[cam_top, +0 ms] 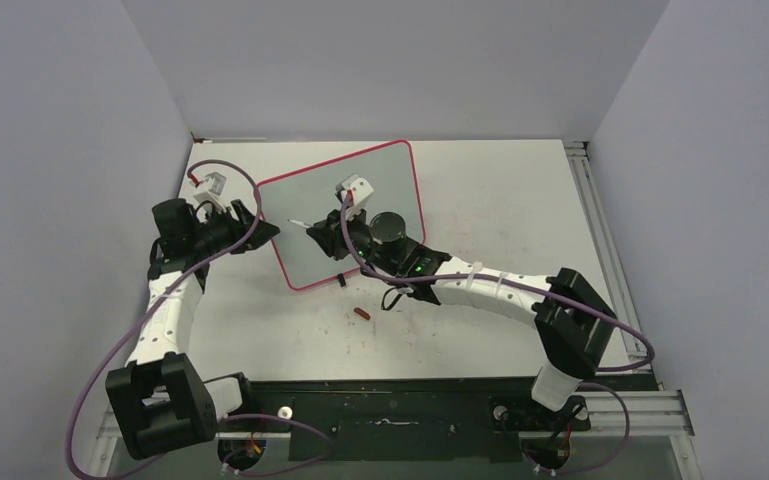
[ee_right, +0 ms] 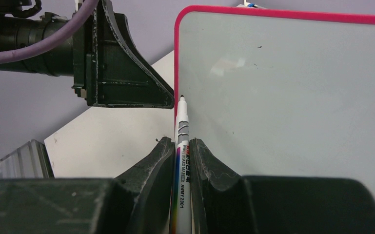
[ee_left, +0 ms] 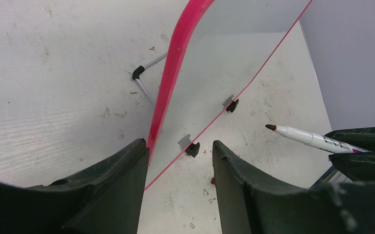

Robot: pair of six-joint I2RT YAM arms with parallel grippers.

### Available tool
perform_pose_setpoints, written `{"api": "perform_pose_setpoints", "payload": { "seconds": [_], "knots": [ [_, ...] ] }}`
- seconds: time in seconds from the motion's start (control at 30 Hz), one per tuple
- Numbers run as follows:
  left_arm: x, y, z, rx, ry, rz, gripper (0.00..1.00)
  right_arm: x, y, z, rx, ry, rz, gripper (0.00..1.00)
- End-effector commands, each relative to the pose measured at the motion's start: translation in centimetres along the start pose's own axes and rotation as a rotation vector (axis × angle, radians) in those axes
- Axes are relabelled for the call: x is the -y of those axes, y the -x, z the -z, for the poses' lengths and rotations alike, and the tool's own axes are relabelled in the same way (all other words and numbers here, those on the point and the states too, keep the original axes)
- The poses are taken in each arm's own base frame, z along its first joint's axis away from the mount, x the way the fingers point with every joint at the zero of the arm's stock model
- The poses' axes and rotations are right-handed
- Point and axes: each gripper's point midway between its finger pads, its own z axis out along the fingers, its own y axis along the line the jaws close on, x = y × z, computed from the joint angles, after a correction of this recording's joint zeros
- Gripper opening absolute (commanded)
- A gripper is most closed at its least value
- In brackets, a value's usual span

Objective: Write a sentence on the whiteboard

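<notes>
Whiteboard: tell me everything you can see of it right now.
The whiteboard is a rectangular white-grey panel with rounded corners and a thin pink-red frame, smooth and glossy, blank apart from a few specks. It seems to lean back on two small black feet and a wire stand. The left fingers flank its near short edge; the marker held in the right fingers has its tip by the short edge nearest the left arm, contact unclear.

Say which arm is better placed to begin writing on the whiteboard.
Right. The right gripper is shut on the marker, its tip pointing at the whiteboard just inside the pink frame. The left gripper holds nothing; its jaws stand open astride the board's edge.
</notes>
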Motion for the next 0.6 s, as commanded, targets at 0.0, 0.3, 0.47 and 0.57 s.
{"api": "perform_pose_setpoints", "payload": {
  "seconds": [0.0, 0.3, 0.47, 0.57],
  "knots": [
    [-0.1, 2.0, -0.1, 0.046, 0.009, -0.029, 0.48, -1.3, 3.9, -1.6, 0.125, 0.012, 0.028, 0.05],
    [-1.0, 1.6, -0.7, 0.034, 0.030, 0.003, 0.39, -1.1, 3.8, -3.6, 0.147, -0.013, 0.051, 0.05],
    [-1.1, 1.6, -1.0, 0.030, 0.018, 0.016, 0.33, -0.7, 4.1, -4.2, 0.175, -0.043, 0.058, 0.05],
    [-1.2, 1.5, -1.1, 0.028, 0.020, 0.020, 0.30, -0.7, 4.3, -4.5, 0.185, -0.045, 0.059, 0.05]
  ]
}}
